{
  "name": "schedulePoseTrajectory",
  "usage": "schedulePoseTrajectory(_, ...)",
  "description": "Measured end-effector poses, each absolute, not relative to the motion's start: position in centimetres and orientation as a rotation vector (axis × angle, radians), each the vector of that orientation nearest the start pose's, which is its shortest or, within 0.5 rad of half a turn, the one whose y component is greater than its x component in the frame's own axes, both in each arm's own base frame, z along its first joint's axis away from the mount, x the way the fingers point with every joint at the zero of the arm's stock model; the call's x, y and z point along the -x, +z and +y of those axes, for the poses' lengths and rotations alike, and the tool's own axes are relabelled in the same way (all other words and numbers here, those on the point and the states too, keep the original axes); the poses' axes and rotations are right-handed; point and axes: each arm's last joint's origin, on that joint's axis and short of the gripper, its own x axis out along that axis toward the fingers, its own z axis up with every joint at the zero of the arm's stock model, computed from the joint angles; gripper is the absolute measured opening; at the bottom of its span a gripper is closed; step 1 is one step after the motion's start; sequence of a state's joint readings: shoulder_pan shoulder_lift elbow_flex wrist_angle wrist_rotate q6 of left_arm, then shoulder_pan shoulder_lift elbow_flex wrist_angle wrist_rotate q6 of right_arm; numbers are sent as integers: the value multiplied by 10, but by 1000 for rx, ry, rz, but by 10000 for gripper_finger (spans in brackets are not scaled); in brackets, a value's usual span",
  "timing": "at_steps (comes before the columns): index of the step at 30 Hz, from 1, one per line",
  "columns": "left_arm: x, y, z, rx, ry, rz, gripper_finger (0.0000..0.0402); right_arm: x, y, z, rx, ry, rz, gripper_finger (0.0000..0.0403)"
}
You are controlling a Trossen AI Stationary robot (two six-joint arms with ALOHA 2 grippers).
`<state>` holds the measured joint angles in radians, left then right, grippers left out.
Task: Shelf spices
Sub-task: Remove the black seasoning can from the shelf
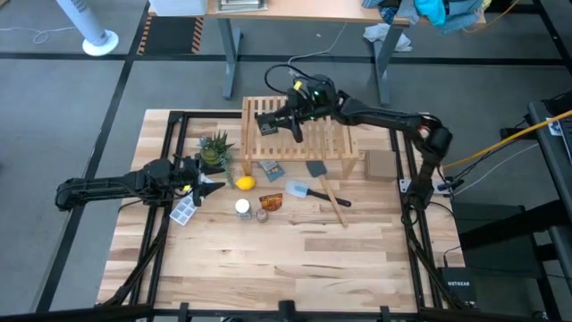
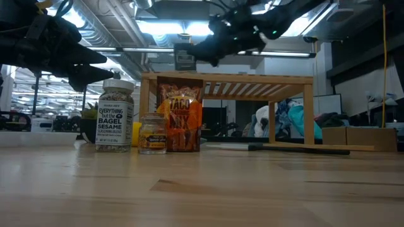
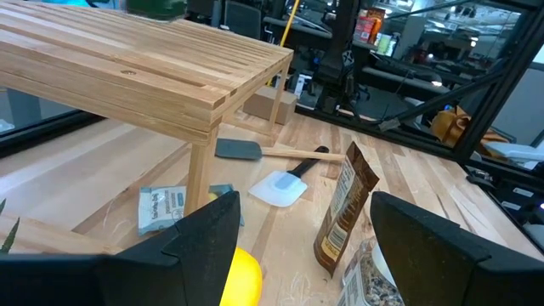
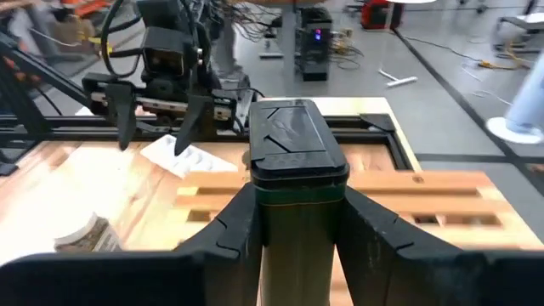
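Holding a black square spice tin (image 4: 296, 157) between its fingers, our right gripper (image 1: 268, 124) hovers over the slatted shelf (image 1: 331, 139), toward its 9 o'clock end. We see the tin upright, pinched on both sides, with the shelf's slats just below it. Our left gripper (image 1: 207, 185) waits with its fingers spread wide at about 9 o'clock on the table (image 1: 295, 259), beside the lemon (image 1: 245, 183). Near the table's centre, at 6 o'clock from the shelf, stand the white-capped jar (image 1: 242, 207), the tiny glass jar (image 1: 262, 215) and the orange packet (image 1: 272, 201), close together. The spatula (image 1: 315, 168) lies at 3 o'clock from them.
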<state>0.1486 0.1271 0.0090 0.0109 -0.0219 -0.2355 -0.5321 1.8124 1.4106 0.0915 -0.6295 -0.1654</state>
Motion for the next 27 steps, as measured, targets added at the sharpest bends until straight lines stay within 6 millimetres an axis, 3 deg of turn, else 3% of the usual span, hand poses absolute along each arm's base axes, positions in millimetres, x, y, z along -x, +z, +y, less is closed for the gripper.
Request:
schedulePoseTrajectory(6,-103,157,16,241,182,86,258,-333,300,-156,38,26,243,121)
schedulePoseTrajectory(12,-103,157,16,241,182,86,258,-293,290,-99,60,-58,179,121)
schedulePoseTrajectory(19,-103,157,16,241,182,87,258,-258,260,-27,19,-131,99,121)
schedulePoseTrajectory(27,-103,157,16,241,182,87,258,-243,216,47,-38,-122,149,121)
